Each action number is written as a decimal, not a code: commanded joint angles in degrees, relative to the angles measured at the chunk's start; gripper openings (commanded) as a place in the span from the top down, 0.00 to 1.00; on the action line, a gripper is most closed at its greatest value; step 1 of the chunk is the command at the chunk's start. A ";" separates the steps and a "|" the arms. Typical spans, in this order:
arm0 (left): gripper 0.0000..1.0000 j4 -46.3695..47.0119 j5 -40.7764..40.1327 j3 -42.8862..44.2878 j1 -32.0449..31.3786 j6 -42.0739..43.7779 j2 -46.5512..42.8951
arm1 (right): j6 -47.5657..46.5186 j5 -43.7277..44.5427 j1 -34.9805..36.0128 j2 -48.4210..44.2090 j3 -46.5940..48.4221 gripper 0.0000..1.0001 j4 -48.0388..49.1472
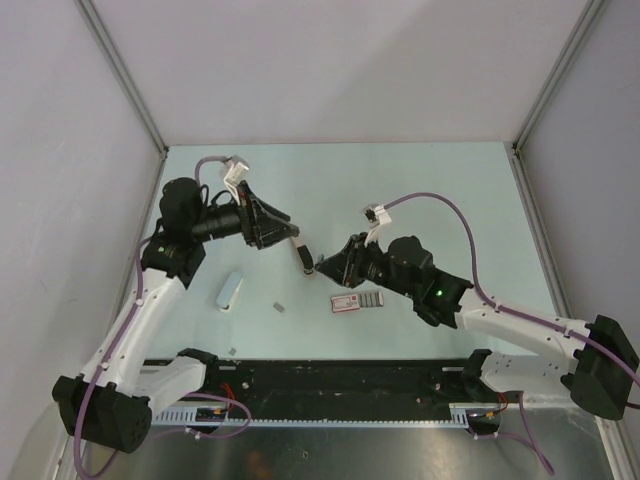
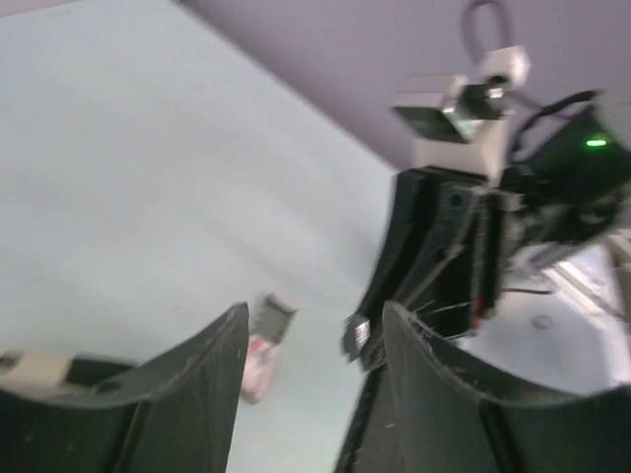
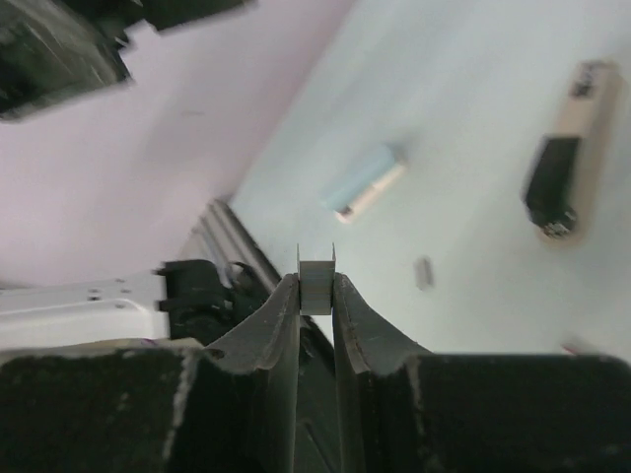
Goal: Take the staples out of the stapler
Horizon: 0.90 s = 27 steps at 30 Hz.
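Strip of staples (image 3: 316, 276) sits pinched in the narrowed right hand (image 3: 315, 296), kept apart from the stapler (image 1: 303, 257) at the top view's centre. The left hand (image 2: 315, 325) gapes wide and empty, seemingly done steadying the stapler.

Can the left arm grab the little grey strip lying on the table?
Probably yes. The left gripper is open, and the strip lies alone on bare table close by, with nothing in between.
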 commanded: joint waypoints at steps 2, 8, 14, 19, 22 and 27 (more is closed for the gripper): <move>0.39 -16.03 -20.31 1.78 1.02 23.20 -1.83 | -2.68 10.78 0.45 0.71 3.05 1.00 -19.89; 0.39 -23.88 -33.92 -3.42 1.10 37.51 -2.46 | 0.31 22.21 0.80 8.68 6.31 1.00 -38.89; 0.39 -26.44 -38.54 -8.60 1.09 42.62 -3.56 | 3.42 29.40 1.84 15.27 6.52 1.00 -42.54; 0.40 -27.13 -38.29 -9.96 1.10 43.74 -4.75 | 4.41 31.16 1.90 20.31 6.57 1.00 -40.45; 0.40 -27.33 -38.09 -10.11 1.08 44.02 -5.18 | 4.61 31.57 1.94 22.10 6.61 1.00 -39.38; 0.40 -27.35 -37.34 -10.51 1.10 43.83 -5.15 | 4.80 32.23 2.04 23.68 6.61 1.00 -38.82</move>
